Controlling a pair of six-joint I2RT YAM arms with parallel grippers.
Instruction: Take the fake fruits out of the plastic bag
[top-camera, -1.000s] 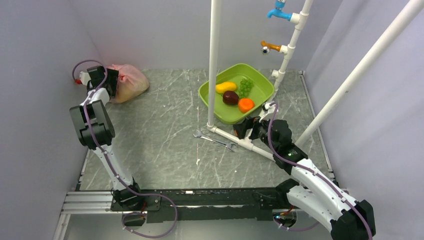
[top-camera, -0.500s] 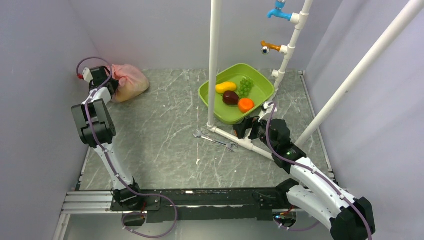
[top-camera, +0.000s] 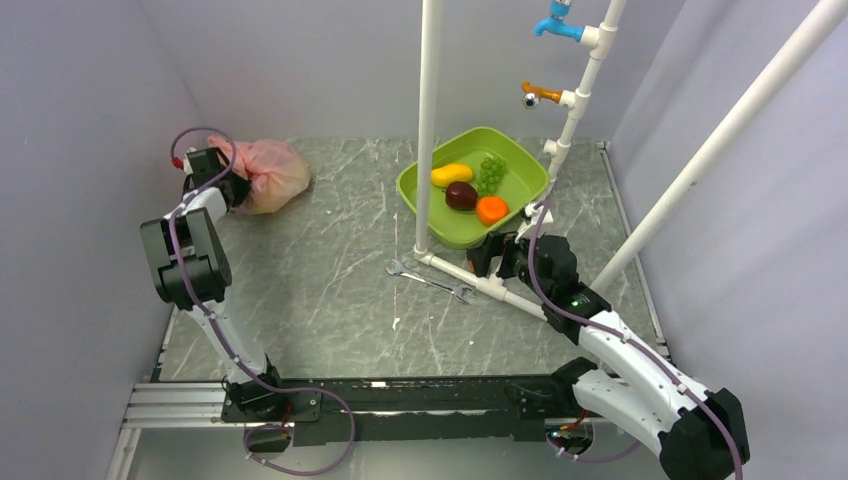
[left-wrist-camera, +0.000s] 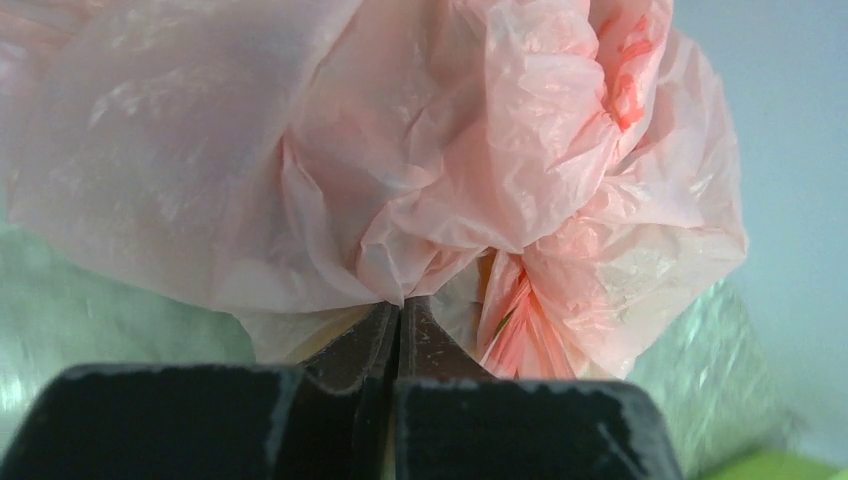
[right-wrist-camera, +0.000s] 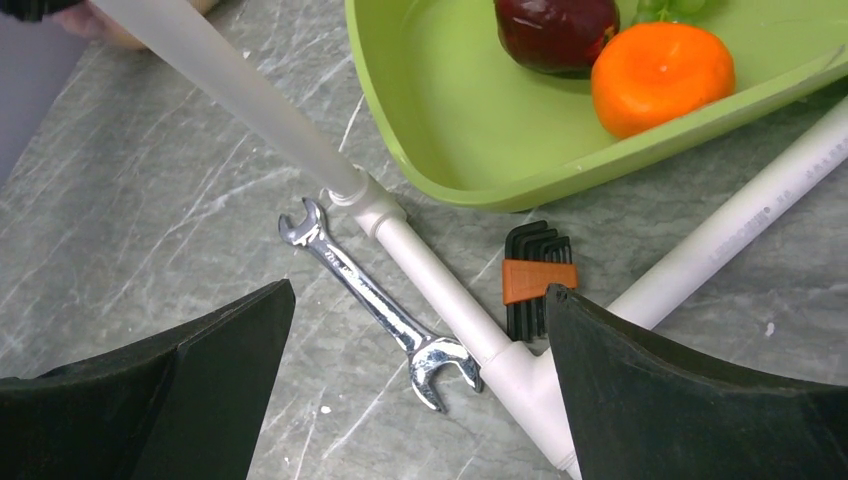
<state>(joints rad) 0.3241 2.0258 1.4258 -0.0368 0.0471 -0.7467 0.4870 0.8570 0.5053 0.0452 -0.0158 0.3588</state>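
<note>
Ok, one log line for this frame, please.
left jaws: shut on plastic bag | right jaws: open above wrench, beside green tub | fake fruits: none out yet

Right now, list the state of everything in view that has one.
plastic bag: crumpled, pinched at a fold, no opening showing.
left gripper: shut on the plastic bag.
right gripper: open, holding nothing.
green tub: upright, holding four fruits.
wrench: lying flat, untouched.
</note>
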